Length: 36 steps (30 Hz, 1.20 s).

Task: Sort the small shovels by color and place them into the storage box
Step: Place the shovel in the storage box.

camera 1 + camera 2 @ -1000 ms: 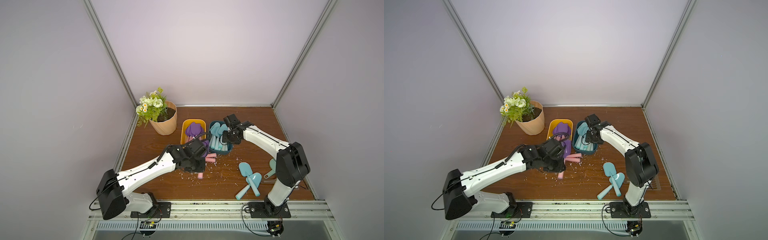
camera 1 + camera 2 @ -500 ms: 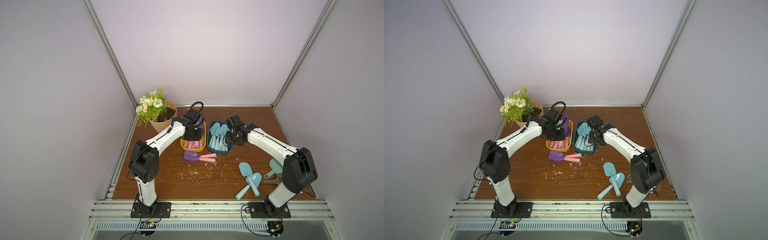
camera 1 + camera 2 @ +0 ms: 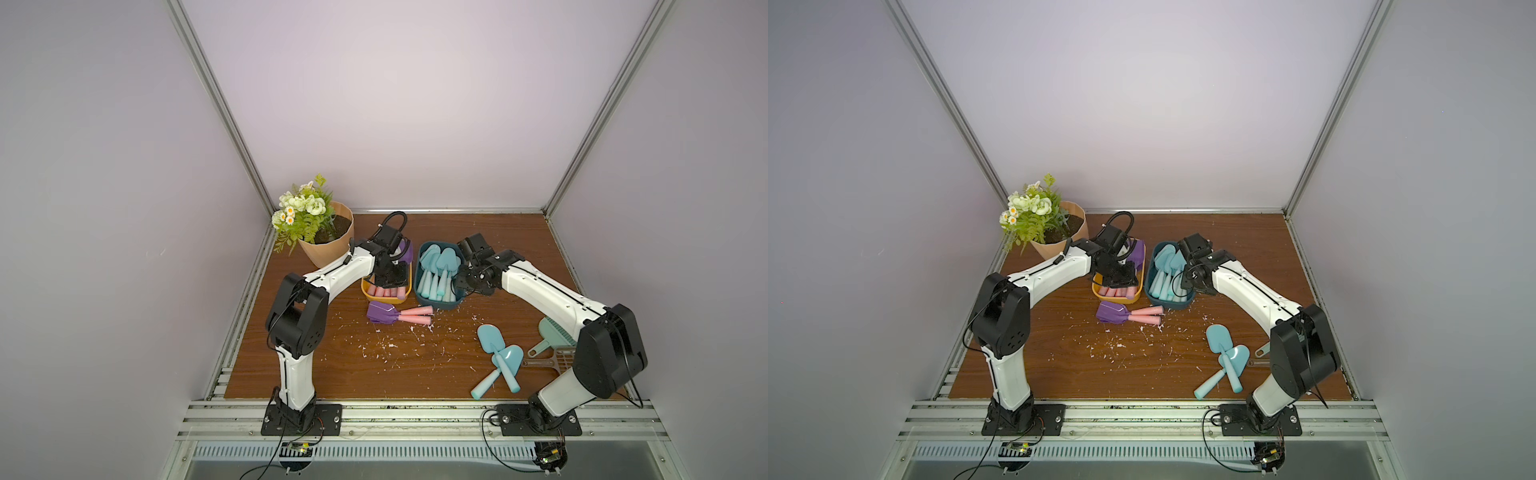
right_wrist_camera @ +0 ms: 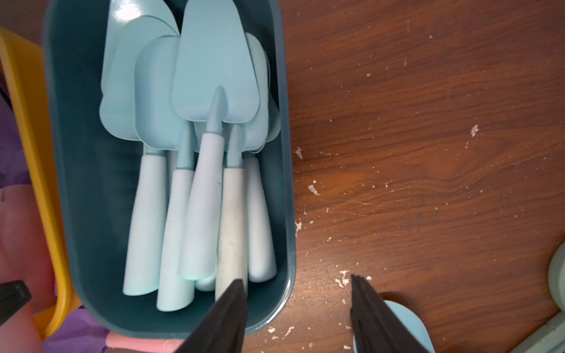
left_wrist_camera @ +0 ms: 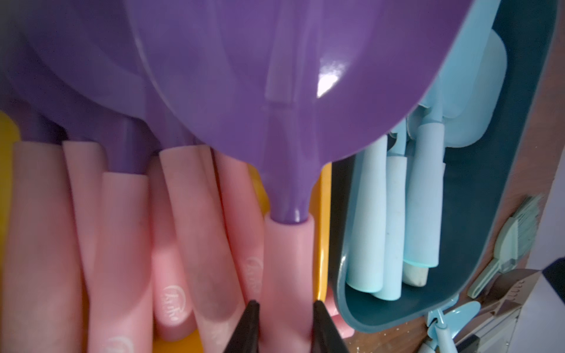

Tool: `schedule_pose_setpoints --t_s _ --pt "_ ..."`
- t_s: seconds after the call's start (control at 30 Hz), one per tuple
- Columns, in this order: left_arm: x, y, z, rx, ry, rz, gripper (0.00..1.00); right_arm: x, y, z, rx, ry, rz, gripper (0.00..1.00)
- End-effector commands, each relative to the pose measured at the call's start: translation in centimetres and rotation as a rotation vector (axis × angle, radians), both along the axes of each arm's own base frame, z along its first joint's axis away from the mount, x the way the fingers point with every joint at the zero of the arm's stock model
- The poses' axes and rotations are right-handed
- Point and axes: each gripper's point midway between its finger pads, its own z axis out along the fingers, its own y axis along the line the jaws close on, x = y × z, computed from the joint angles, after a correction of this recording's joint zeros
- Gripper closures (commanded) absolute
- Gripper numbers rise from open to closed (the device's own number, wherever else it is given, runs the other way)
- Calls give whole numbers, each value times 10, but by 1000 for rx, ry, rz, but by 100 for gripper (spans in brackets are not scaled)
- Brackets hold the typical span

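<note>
Left gripper [image 5: 284, 305] moved from table [image 3: 374, 365] to over yellow box [image 5: 324, 229] (purple shovel [image 5: 305, 91] handle between jaws).

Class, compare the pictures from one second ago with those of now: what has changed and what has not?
The left gripper, shut on the handle of a purple shovel, swung from the table back over the yellow box; nothing let go. The right gripper stayed open by the blue box; the loose purple shovels and blue shovels on the table stayed put.
</note>
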Motion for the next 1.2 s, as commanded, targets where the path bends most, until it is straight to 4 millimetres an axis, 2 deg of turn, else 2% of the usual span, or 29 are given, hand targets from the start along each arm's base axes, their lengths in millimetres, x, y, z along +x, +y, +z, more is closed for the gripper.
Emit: schedule_pose_setpoints --t_s 0.0,0.2,0.37,0.6,0.73,0.87,0.97,1.07,1.17 --pt "7 6 -12 -3 8 59 86 -5 -9 9 -10 -18 -32 41" --pt "14 21 -9 21 -24 125 86 -10 -13 9 -6 -20 -42 41" --pt "16 33 -20 4 2 167 84 -15 -17 6 -6 -14 -53 41" --pt "20 28 -29 1 16 135 80 -17 -18 8 -1 -20 -65 41" --pt "15 27 -26 -2 17 118 74 -17 -19 8 -3 -16 -71 41" --pt "7 24 -14 -10 8 100 59 -19 -20 7 -4 -10 -78 41" --pt "2 19 4 -15 -27 78 47 -26 -23 1 -8 12 -79 40" --pt "1 12 28 -9 -84 61 41 -42 -30 -8 -14 46 -87 39" --pt "6 9 50 -11 -148 67 39 -71 -40 -22 -1 106 -98 39"
